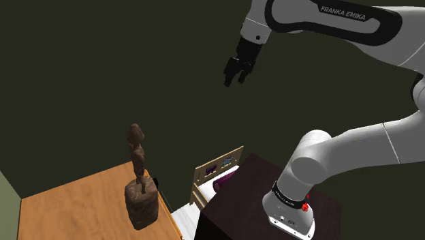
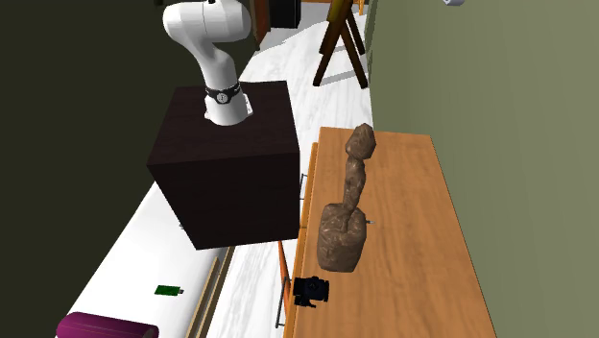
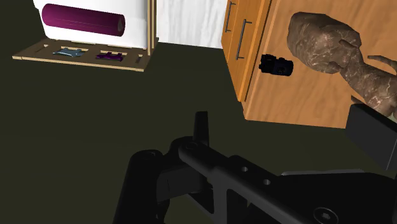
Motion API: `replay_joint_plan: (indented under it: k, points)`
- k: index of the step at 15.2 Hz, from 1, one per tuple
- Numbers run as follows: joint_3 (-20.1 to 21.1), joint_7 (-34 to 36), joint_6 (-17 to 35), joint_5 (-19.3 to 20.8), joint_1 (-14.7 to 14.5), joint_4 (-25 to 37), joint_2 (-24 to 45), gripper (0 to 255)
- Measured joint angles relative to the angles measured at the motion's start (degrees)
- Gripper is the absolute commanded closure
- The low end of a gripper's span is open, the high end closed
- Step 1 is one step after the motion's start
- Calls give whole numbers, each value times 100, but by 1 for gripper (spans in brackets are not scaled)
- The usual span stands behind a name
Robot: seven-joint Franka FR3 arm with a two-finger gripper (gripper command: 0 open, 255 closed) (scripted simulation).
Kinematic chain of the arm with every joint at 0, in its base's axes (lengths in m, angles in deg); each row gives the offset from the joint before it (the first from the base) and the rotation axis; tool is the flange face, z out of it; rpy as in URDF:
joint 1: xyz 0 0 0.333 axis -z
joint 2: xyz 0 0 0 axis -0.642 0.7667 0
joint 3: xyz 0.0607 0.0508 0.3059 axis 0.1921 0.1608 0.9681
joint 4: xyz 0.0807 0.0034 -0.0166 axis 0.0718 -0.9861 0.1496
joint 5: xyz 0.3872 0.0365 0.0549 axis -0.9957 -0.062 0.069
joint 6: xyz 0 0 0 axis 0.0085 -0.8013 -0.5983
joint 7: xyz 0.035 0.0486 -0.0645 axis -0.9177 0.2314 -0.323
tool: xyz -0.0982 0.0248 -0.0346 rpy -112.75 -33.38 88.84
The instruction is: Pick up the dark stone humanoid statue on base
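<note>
The statue is a mottled brown stone figure, a thin body with a rounded head on a blocky base. It stands upright on a wooden cabinet top. In the second exterior view the statue is near the top's edge that faces the stand. My gripper hangs high in the air, well above the statue and to the shoulder view's right of it. Its fingers are apart and hold nothing. In the wrist view the gripper is open, and the statue lies far beyond the fingertips.
A small black object sits on the cabinet top near the statue's base. The dark stand is beside the cabinet. A purple cylinder lies by a low wooden rack. Wooden easel legs stand further off.
</note>
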Motion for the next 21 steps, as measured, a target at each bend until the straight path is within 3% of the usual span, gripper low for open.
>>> replay_joint_plan:
  k: [3, 14, 21]
  points:
    - [139, 139, 154, -61, -34, -87, 53, 0]
    - [1357, 1349, 1656, -390, -243, -504, 999, 0]
    - [2246, 2318, 2633, -183, -179, -243, 2180, 0]
